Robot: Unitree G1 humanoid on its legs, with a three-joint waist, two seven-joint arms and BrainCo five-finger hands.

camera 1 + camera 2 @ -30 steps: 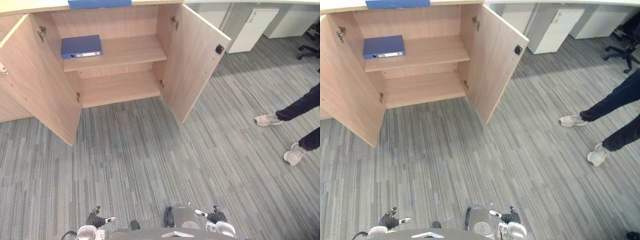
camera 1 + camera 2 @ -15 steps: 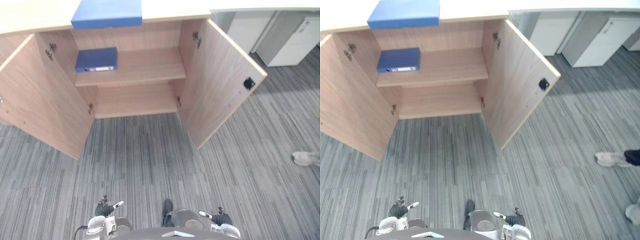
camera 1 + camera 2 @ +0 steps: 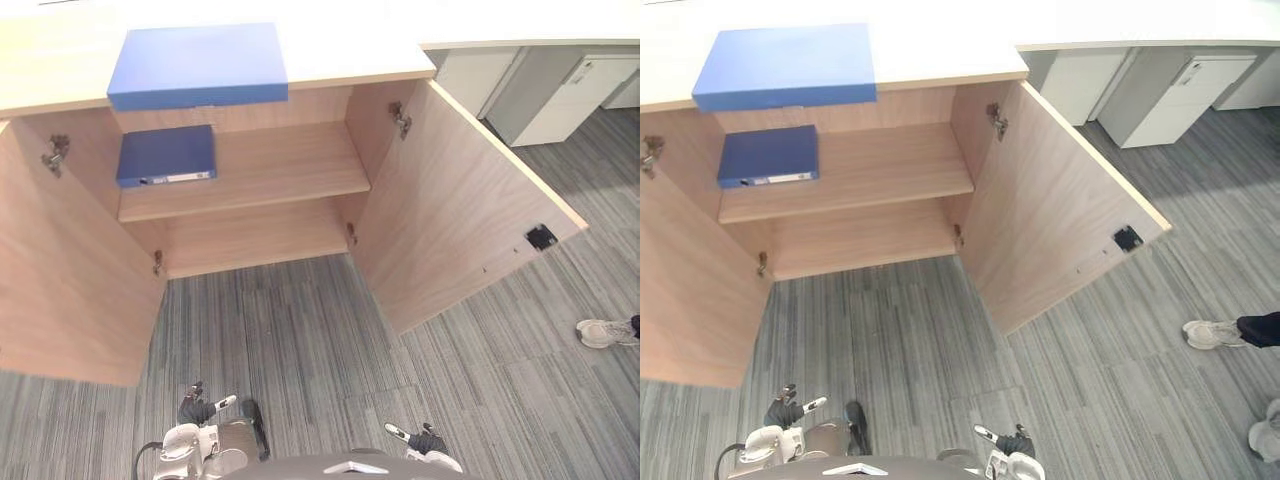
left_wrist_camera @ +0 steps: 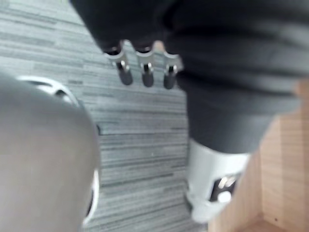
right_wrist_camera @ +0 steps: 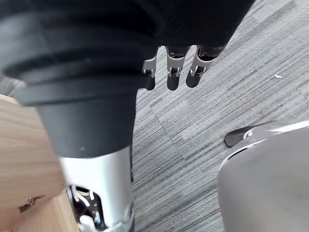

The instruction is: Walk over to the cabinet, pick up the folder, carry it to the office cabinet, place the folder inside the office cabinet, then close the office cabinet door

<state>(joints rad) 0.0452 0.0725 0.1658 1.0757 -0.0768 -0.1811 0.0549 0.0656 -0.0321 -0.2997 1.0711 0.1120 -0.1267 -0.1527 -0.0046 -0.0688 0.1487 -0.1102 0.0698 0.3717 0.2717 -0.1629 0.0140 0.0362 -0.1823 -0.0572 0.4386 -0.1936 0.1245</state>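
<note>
Robot's closed in: flat blue folder [image 3: 198, 66] on the pale table [image 3: 345, 40] above the open light-wood cabinet [image 3: 285, 165] looms near, left robot hand [image 4: 147, 72] and right robot hand [image 5: 173, 75] slack, empty.

Grey striped carpet [image 3: 300, 340], probably white drawer units [image 3: 565, 95] behind, a person's pale shoe [image 3: 603, 332] rightward

Front: open between left door [image 3: 70, 290] and right door [image 3: 460, 240], both swung wide | upper shelf [image 3: 290, 170]: free right of dark blue folder [image 3: 166, 155] | lower shelf [image 3: 260, 235]: free | person's shoe [image 3: 605, 332] far right
</note>
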